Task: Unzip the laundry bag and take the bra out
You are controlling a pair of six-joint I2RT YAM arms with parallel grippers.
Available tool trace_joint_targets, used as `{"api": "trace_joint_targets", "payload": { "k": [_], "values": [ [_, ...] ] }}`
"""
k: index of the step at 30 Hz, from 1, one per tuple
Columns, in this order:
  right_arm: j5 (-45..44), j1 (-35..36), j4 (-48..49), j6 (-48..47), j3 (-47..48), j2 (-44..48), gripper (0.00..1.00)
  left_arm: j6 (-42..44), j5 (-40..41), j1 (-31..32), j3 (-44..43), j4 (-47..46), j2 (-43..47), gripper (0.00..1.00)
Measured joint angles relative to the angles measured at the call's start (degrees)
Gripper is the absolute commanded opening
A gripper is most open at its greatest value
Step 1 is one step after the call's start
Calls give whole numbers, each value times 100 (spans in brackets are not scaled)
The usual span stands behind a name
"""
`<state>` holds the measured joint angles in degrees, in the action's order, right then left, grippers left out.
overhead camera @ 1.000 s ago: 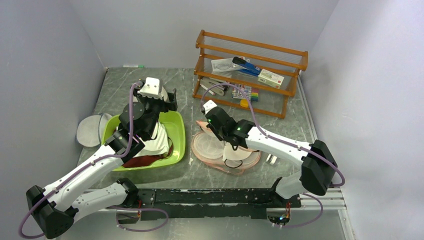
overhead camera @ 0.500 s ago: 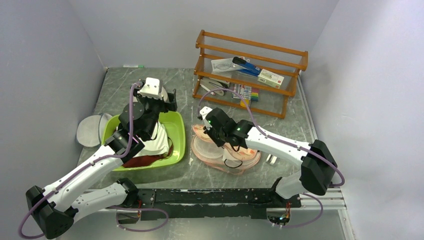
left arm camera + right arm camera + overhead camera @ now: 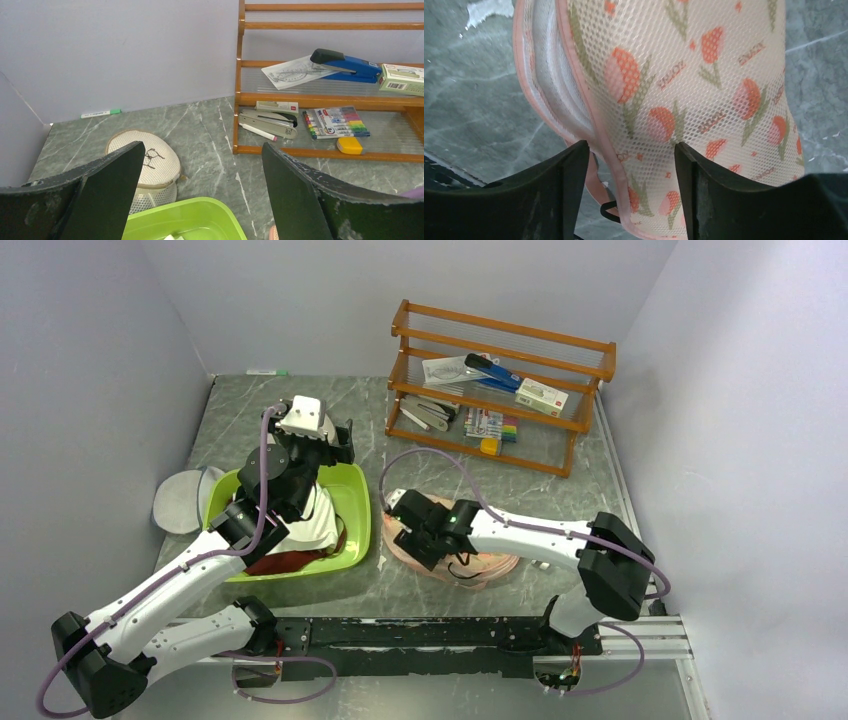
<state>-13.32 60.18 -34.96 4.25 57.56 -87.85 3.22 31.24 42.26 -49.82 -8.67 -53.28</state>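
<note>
Not much to read here tbh. The bag [image 3: 704,75] has tiny red lettering repeated between its tulip prints, too skewed for me to make out. The box [image 3: 402,79] on the rack [image 3: 241,75] has a barcode label, but the text is too small. The white mesh pouch [image 3: 150,160] has a little bra icon.

The bag lies flat on the grey marbled table [image 3: 400,585], right of the green basin [image 3: 362,510]. Right gripper [image 3: 630,150]: jaws apart either side of the bag's rim, not clamping. Left gripper [image 3: 203,146] gapes wide, holding nothing, above the basin. Plain pale walls all round.
</note>
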Motion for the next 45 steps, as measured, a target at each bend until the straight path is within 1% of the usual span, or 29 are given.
{"api": "trace_joint_targets", "payload": {
  "k": [5,8,11,14,17,20,21,27,31,35,37,41,42,44,45],
  "values": [
    [-225,216,-138,17,-188,76,66,2,-2,0,0,2,-24,98],
    [-380,284,-184,26,-219,210,63,2,-4,0,-2,7,-42,98],
    [-658,326,-216,81,-219,304,56,4,-24,0,-2,9,-50,98],
    [-839,328,-282,111,-219,356,44,4,-44,0,-4,13,-59,98],
    [-918,328,-293,125,-219,391,42,4,-52,0,-4,15,-61,98],
    [-922,328,-306,131,-219,391,32,4,-66,0,-4,17,-61,98],
    [-942,328,-308,133,-219,389,31,7,-68,0,-4,20,-61,98],
    [-1207,332,-361,199,-216,330,29,42,-83,0,-4,31,-61,98],
    [-1270,332,-380,201,-212,468,28,48,-85,0,-4,39,-61,98],
    [-1344,321,-396,201,-203,776,31,52,-87,0,-4,42,-61,98],
    [-1390,315,-400,216,-186,844,31,63,-87,0,-4,42,-61,98],
    [-1589,282,-402,267,-175,846,26,66,-87,0,-4,42,-61,98],
    [-1659,254,-398,289,-175,841,23,66,-90,0,-4,42,-61,98],
    [-1821,177,-393,343,-136,802,11,66,-92,0,-4,42,-61,98],
    [-1895,138,-378,361,-105,778,8,66,-94,0,-4,44,-61,98]
  ]
}}
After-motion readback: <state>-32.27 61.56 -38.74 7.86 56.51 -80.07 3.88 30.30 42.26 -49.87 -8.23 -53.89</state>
